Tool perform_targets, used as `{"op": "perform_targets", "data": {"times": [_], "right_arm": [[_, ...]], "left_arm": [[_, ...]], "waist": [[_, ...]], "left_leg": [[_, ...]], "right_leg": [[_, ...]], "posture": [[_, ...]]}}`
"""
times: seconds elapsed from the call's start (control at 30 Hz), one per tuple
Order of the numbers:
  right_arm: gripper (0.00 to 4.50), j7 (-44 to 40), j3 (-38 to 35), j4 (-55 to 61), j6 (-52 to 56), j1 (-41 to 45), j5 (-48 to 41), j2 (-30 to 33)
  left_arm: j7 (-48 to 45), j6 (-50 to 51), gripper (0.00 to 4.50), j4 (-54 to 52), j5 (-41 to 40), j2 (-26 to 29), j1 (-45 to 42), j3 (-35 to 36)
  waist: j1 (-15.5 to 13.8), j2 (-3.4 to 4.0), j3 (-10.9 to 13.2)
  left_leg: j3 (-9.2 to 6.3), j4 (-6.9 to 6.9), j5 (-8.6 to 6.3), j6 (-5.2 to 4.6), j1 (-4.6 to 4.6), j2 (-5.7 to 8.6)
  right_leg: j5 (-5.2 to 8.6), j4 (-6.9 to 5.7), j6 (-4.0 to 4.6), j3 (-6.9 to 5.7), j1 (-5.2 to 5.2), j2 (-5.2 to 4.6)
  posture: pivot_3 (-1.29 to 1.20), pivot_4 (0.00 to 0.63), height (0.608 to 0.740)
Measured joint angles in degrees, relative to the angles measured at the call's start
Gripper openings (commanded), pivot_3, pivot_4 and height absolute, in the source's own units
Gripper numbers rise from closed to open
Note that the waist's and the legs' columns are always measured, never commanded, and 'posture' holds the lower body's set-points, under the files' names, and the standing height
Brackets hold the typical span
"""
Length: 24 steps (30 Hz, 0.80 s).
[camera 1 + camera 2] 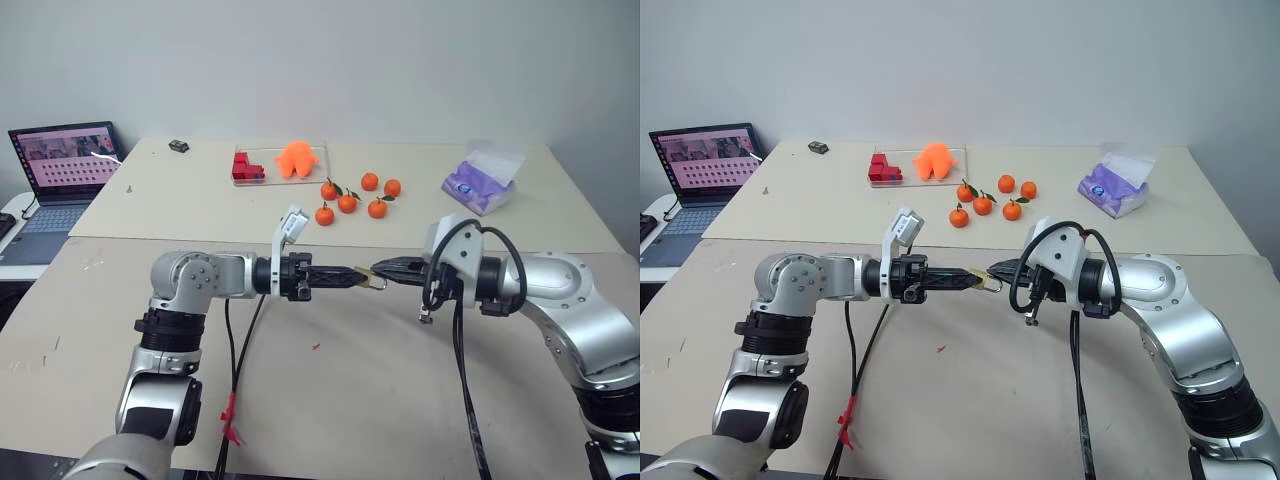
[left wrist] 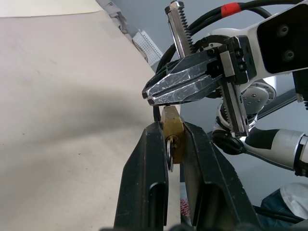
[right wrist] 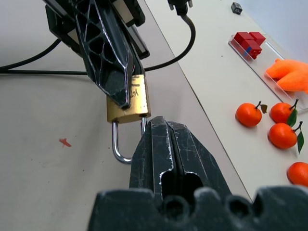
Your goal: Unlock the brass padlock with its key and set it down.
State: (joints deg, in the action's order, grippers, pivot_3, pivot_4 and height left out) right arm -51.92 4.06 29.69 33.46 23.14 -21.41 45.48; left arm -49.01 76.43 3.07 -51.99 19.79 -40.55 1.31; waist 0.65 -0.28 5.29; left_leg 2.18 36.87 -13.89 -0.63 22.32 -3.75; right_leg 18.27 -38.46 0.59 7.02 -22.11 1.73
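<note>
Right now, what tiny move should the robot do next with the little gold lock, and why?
Probably the right gripper should open a little. The left gripper clamps the brass padlock, and the right's shut jaws are empty, just beside its shackle, which does not look sprung yet.

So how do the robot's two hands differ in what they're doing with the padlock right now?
The left hand clamps the brass padlock by its body; the right hand is pinched shut at the shackle end. The left hand points toward the robot's right, while the right hand angles toward its left, so they meet tip to tip. Both are black, two-fingered and held above the table.
</note>
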Motion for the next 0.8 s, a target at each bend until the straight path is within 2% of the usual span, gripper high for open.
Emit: {"op": "perform_targets", "data": {"times": [0.4, 0.8], "right_arm": [[0.03, -1.0, -0.8, 0.0, -0.1, 1.1, -0.3, 1.4], [0.03, -0.9, -1.1, 0.2, -0.7, -3.4, -0.2, 1.5]], "left_arm": [[0.0, -0.6, 0.02, 0.4, 0.3, -0.1, -0.1, -0.5], [0.0, -0.4, 0.02, 1.0, 0.0, 0.0, -1.8, -0.2]], "waist": [[0.0, 0.00, 0.0], [0.0, 0.00, 0.0]], "left_leg": [[0.00, 0.00, 0.00, 0.00, 0.01, 0.00], [0.00, 0.00, 0.00, 0.00, 0.00, 0.01]], "right_leg": [[0.00, 0.01, 0.00, 0.00, 0.00, -0.01], [0.00, 0.00, 0.00, 0.00, 0.01, -0.01]], "posture": [[0.00, 0.150, 0.673], [0.00, 0.150, 0.673]]}}
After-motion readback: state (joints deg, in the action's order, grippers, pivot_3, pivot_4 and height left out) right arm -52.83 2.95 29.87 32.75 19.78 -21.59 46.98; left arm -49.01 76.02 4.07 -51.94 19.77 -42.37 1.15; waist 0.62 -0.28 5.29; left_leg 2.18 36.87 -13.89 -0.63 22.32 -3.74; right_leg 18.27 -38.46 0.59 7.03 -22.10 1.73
